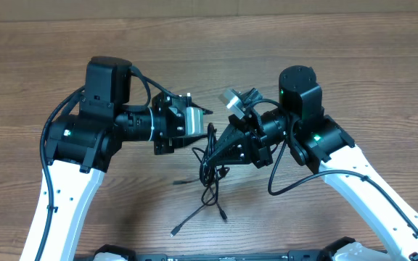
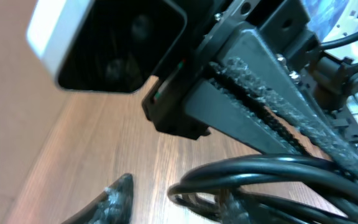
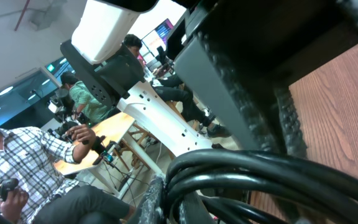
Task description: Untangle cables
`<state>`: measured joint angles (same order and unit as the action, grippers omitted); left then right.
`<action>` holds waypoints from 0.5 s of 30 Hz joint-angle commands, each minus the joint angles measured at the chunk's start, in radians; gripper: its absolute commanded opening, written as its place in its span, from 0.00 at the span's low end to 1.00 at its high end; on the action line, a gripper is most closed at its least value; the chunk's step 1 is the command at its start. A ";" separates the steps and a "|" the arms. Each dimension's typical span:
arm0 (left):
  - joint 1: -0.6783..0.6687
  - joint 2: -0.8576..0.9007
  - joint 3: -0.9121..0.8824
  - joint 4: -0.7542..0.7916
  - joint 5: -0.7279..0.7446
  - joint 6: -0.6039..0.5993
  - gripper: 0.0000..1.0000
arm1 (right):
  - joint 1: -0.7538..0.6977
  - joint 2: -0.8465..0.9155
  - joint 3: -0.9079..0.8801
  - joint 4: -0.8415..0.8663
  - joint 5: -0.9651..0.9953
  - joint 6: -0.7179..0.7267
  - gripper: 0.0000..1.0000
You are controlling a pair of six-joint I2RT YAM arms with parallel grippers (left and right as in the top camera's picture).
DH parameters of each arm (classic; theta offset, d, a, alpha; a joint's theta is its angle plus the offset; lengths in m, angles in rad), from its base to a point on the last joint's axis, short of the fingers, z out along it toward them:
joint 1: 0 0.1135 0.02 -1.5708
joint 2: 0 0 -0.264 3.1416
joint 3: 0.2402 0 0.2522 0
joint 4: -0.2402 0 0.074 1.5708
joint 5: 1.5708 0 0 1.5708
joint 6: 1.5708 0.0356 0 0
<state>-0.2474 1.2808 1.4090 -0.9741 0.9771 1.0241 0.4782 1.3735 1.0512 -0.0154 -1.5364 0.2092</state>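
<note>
The cables (image 1: pixel 210 168) are thin black cords bunched in loops at the table's middle, with loose plug ends trailing toward the front (image 1: pixel 175 232). My right gripper (image 1: pixel 218 147) reaches in from the right and is shut on the bundle's upper part. In the right wrist view the cords (image 3: pixel 272 171) run across its fingers (image 3: pixel 179 194). My left gripper (image 1: pixel 203 122) is open just left of the bundle's top. In the left wrist view a cable loop (image 2: pixel 260 174) lies against one finger of the left gripper (image 2: pixel 176 188), and the other finger stands apart.
The wooden table (image 1: pixel 339 65) stretches all round. The right arm's thick black cable (image 1: pixel 289 181) hangs in a loop beside the bundle. In the left wrist view the right gripper's fingers and its wrist camera (image 2: pixel 110 43) are very close ahead.
</note>
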 commanded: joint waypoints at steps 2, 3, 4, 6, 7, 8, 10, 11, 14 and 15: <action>-0.002 0.005 0.013 -0.029 0.037 0.020 0.71 | 0.004 -0.027 0.004 0.008 -0.029 0.004 0.04; -0.002 0.005 0.013 -0.029 0.037 0.023 0.77 | 0.004 -0.027 0.004 0.008 -0.029 0.005 0.04; -0.002 0.005 0.013 -0.028 0.037 0.046 0.80 | 0.004 -0.027 0.004 0.008 -0.032 0.008 0.04; -0.002 0.005 0.013 -0.028 0.040 0.111 0.84 | 0.004 -0.027 0.004 0.010 -0.033 0.029 0.04; -0.002 0.005 0.013 -0.028 0.045 0.165 0.84 | 0.004 -0.027 0.004 0.011 -0.033 0.033 0.04; -0.002 0.005 0.013 -0.028 0.050 0.192 0.84 | 0.004 -0.027 0.004 0.012 -0.033 0.034 0.04; -0.002 0.007 0.013 -0.024 0.085 0.261 0.78 | 0.004 -0.027 0.004 0.016 -0.033 0.034 0.04; -0.002 0.008 0.013 -0.021 0.092 0.264 0.77 | 0.004 -0.027 0.004 0.021 -0.033 0.034 0.04; -0.002 0.008 0.013 -0.020 0.093 0.264 0.75 | 0.004 -0.027 0.004 0.039 -0.033 0.034 0.05; -0.002 0.008 0.013 -0.021 0.090 0.264 0.74 | 0.003 -0.027 0.004 0.048 -0.033 0.034 0.10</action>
<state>-0.2474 1.2812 1.4090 -0.9951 1.0039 1.1858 0.4786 1.3735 1.0512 0.0086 -1.5368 0.2371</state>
